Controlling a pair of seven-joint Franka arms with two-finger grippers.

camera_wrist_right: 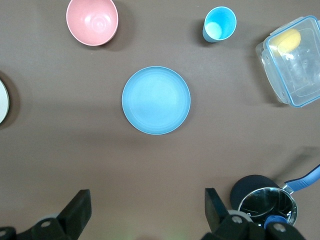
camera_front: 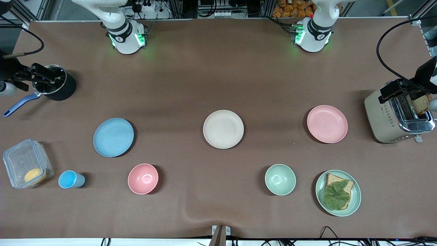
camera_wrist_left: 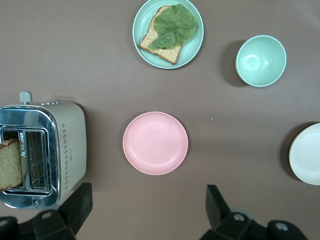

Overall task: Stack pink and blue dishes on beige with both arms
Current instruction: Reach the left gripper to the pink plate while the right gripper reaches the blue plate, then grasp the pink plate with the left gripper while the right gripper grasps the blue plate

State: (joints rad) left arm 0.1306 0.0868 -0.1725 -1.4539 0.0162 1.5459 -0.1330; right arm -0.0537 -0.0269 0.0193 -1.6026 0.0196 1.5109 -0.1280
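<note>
The cream-beige plate (camera_front: 223,129) lies flat at the table's middle. The pale pink plate (camera_front: 327,123) lies toward the left arm's end, and the light blue plate (camera_front: 113,137) toward the right arm's end. All three are bare and apart. My left gripper (camera_wrist_left: 148,200) hangs open and empty high over the table, beside the pink plate (camera_wrist_left: 155,143), with the beige plate's rim (camera_wrist_left: 307,154) at the picture's edge. My right gripper (camera_wrist_right: 147,202) hangs open and empty high over the table, beside the blue plate (camera_wrist_right: 156,100). Both hands show in the front view.
Nearer the front camera stand a blue cup (camera_front: 70,179), a pink bowl (camera_front: 143,178), a green bowl (camera_front: 280,179) and a green plate (camera_front: 356,196) with bread and lettuce. A toaster (camera_front: 392,116) is beside the pink plate. A black pot (camera_front: 56,87) and clear container (camera_front: 25,167) are at the right arm's end.
</note>
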